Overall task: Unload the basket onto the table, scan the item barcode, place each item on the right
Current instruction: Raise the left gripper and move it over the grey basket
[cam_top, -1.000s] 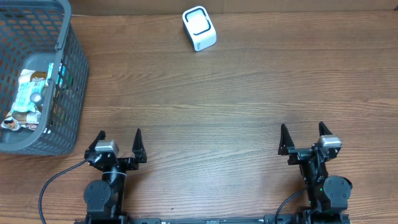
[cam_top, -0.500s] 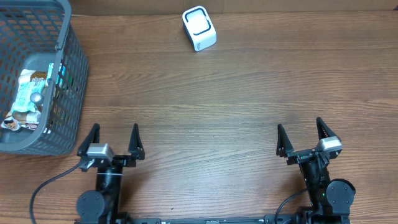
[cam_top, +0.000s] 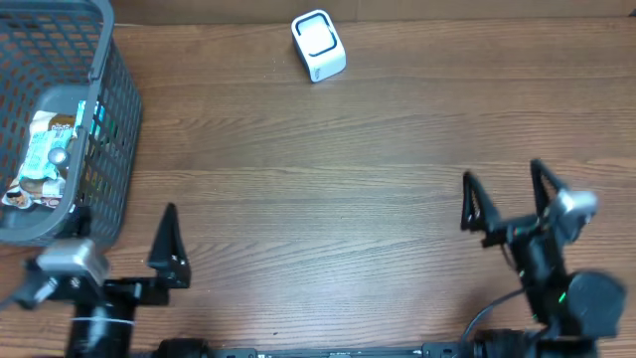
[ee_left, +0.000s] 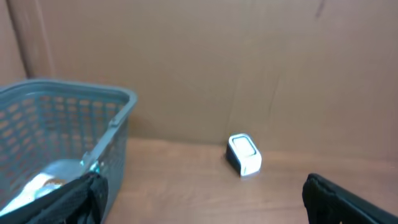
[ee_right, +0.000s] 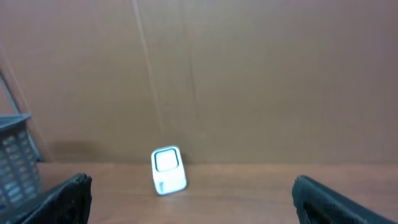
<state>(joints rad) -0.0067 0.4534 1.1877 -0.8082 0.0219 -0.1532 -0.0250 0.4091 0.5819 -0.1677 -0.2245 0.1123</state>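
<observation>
**Both grippers wide open, items in the basket**

Your left gripper point(cam_top: 121, 227) sits at 7 o'clock over the wooden table point(cam_top: 328, 169), jaws spread wide and empty. Seen from overhead, its outer finger lies against the near corner of the grey basket point(cam_top: 111, 129). Your right gripper point(cam_top: 502, 177) sits at 5 o'clock, jaws likewise apart and empty. The packaged items point(cam_top: 45, 149) lie inside the basket at 9 o'clock. The white scanner point(cam_top: 318, 45) stands at 12 o'clock near the far edge, well apart from both grippers.

Basket point(cam_top: 117, 129) cut off at the left edge, its packets point(cam_top: 45, 149) half hidden behind grey mesh.
</observation>
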